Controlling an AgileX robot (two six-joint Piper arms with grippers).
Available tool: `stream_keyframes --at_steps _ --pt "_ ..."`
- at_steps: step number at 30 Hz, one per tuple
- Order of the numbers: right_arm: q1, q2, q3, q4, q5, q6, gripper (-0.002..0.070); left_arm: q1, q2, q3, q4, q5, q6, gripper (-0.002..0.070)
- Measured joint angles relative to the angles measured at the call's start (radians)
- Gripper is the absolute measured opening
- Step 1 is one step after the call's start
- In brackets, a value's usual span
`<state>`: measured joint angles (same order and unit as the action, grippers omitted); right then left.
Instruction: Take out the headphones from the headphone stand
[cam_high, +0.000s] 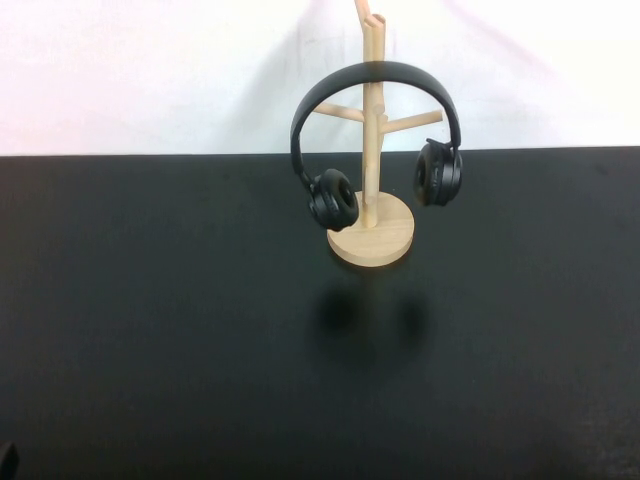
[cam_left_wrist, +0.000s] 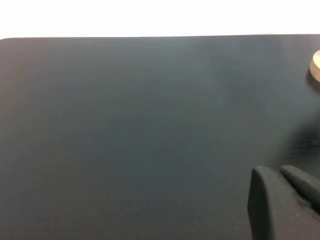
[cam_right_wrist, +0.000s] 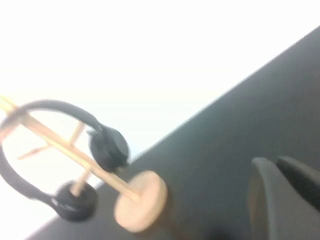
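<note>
Headphones (cam_high: 376, 130) hung on headphone stand (cam_high: 372, 180), both end effectors well clear.
Stand upright toward the far edge of the black counter (cam_high: 150, 320); headband arched over its post, one ear cup on each side of the post, above the round base. Left end effector (cam_left_wrist: 285, 200) low over bare counter, well apart from the stand, only the base rim in its view. Right end effector (cam_right_wrist: 282, 195) well away from the stand, not touching. Finger state of both: cannot tell.
</note>
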<state>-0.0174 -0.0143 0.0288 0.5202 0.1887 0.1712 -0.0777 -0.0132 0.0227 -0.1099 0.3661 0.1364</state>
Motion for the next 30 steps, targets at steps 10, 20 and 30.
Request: stream_keyframes --at_steps 10,20,30 --pt "0.000 0.000 0.000 0.109 -0.014 0.008 -0.0009 0.000 0.000 0.000 0.000 0.000 0.000 -0.0003" --pt "0.000 0.323 -0.318 -0.084 0.464 -0.053 -0.0006 0.000 0.000 0.000 0.000 0.000 0.000 -0.0003" --pt "0.000 0.822 -0.675 -0.267 0.699 -0.230 -0.0006 0.000 0.000 0.000 0.000 0.000 0.000 -0.0003"
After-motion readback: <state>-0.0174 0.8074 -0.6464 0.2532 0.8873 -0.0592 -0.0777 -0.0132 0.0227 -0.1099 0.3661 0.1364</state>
